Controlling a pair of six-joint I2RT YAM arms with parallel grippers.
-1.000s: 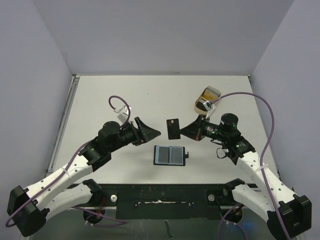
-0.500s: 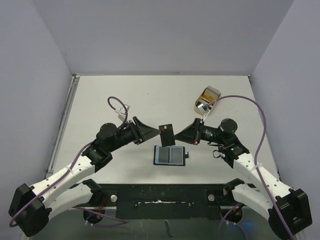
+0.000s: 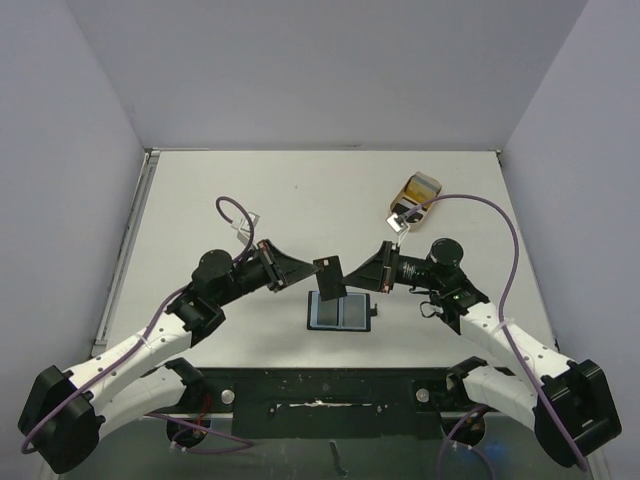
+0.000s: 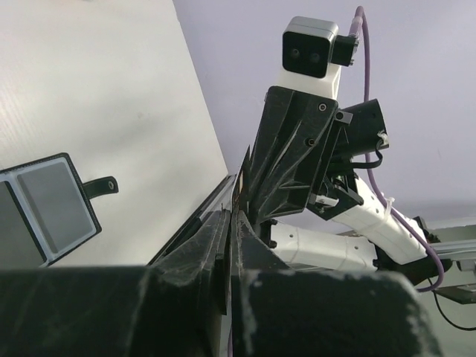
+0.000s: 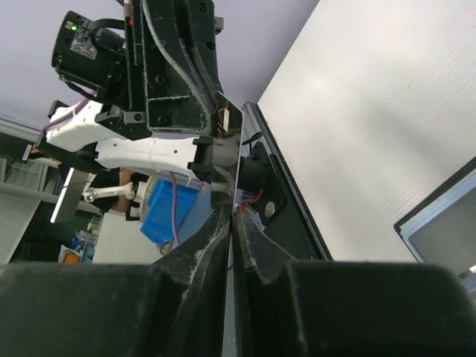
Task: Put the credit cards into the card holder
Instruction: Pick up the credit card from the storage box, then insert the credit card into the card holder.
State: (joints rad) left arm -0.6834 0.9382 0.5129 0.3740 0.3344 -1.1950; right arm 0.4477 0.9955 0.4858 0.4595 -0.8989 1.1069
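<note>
Tabletop [image 3: 250, 200] is white and walled on three sides. Left arm [image 3: 150, 340] and right arm [image 3: 500, 330] both reach in toward the centre, tips almost meeting.

Holder [image 3: 340, 311] lies open flat on the tabletop, grey panels up, strap [image 4: 100, 186] sticking out to the right. Tray [image 3: 403, 196] sits far right, well apart from the holder, with a tan card [image 3: 420, 188] in it.

Dark card [image 3: 328, 278] is off the tabletop, held roughly level, broad face up, high above the holder's far-left part, not touching it.

Right tool [image 3: 352, 276] is clamped on the card's right side. Left tool [image 3: 312, 270] has its fingers pressed together on the card's left side; the left wrist view shows the card edge-on in the slit between them.
</note>
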